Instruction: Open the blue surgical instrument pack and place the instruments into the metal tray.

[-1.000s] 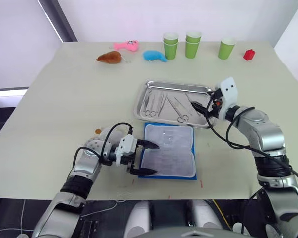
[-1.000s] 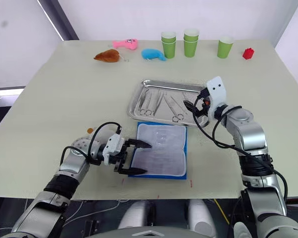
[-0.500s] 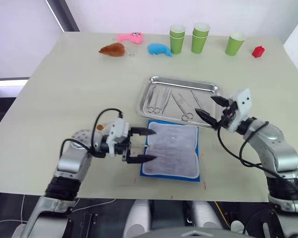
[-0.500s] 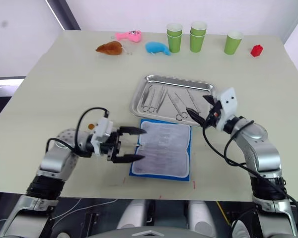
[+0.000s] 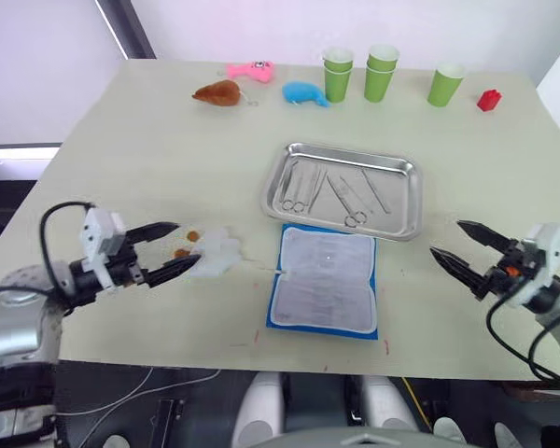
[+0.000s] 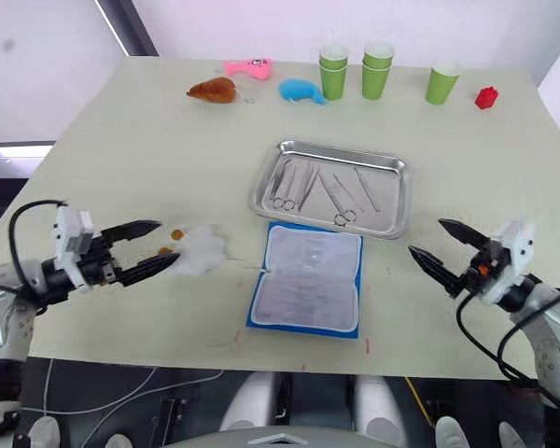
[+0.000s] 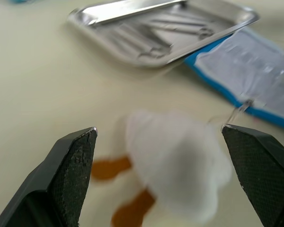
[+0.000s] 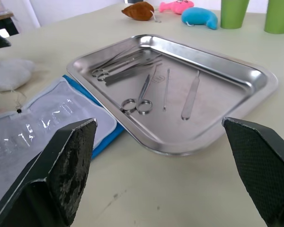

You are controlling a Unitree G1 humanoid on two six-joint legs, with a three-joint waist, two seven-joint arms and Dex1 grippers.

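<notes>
The blue surgical instrument pack (image 5: 324, 291) lies open near the table's front, pale lining up, with no tools showing on it. Just behind it is the metal tray (image 5: 342, 148), and several slim instruments (image 5: 331, 191) lie inside it, among them scissors with ring handles. My left gripper (image 5: 187, 244) is open at the front left, well to the left of the pack, its tips beside a white soft object (image 5: 213, 252). My right gripper (image 5: 446, 237) is open at the front right, apart from pack and tray, with nothing in it. From the right wrist I see the tray (image 8: 255, 75) and the pack (image 8: 47, 123).
Along the far edge stand three groups of green cups (image 5: 384, 72), with a red block (image 5: 487, 100), a blue whale toy (image 5: 304, 93), a pink toy (image 5: 250, 69) and a brown toy (image 5: 218, 92). Small orange bits (image 5: 181, 252) lie by the white object.
Both arms have drawn back: the left gripper moved left away from the pack, uncovering the white soft object, and the right gripper moved from the tray's right end to the front right. The camera shifted.
</notes>
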